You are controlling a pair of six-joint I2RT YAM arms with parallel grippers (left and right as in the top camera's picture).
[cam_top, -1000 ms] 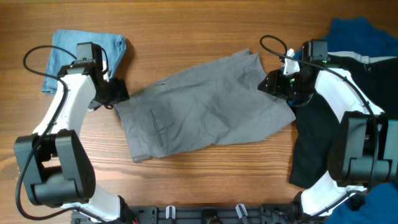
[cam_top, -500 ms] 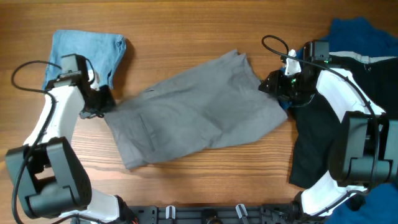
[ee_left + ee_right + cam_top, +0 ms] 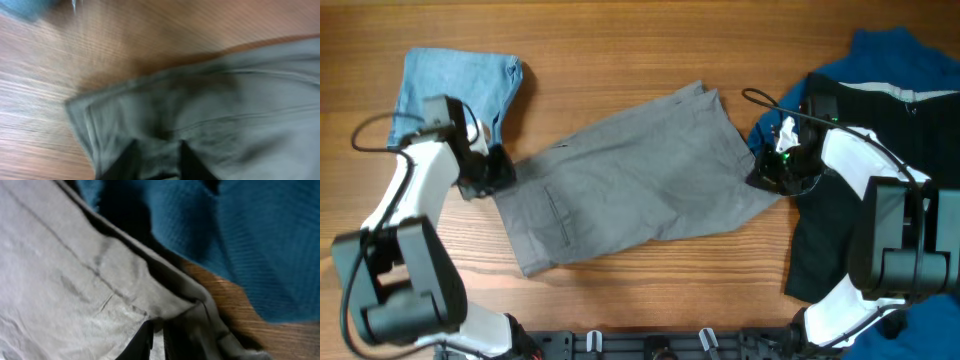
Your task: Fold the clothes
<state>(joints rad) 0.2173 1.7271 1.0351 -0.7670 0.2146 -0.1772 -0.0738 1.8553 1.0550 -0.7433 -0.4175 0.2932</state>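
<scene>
The grey cotton shorts (image 3: 630,180) lie spread out at the middle of the wooden table (image 3: 620,40). The left gripper (image 3: 492,172) is open just over their 9 o'clock edge, and the right gripper (image 3: 767,172) is clamped on their 3 o'clock edge.

The left end effector (image 3: 490,172) points toward 4 o'clock, open just over the grey shorts (image 3: 640,170). The right end effector (image 3: 765,172) points toward 8 o'clock, pinching the same shorts.

The shorts (image 3: 630,180) lie across the middle of the worktop (image 3: 620,40). Behind their left end lies a denim piece (image 3: 455,85); to their right, a heap of garments (image 3: 890,60). The left end effector (image 3: 495,170) and right end effector (image 3: 765,175) sit at their ends.
</scene>
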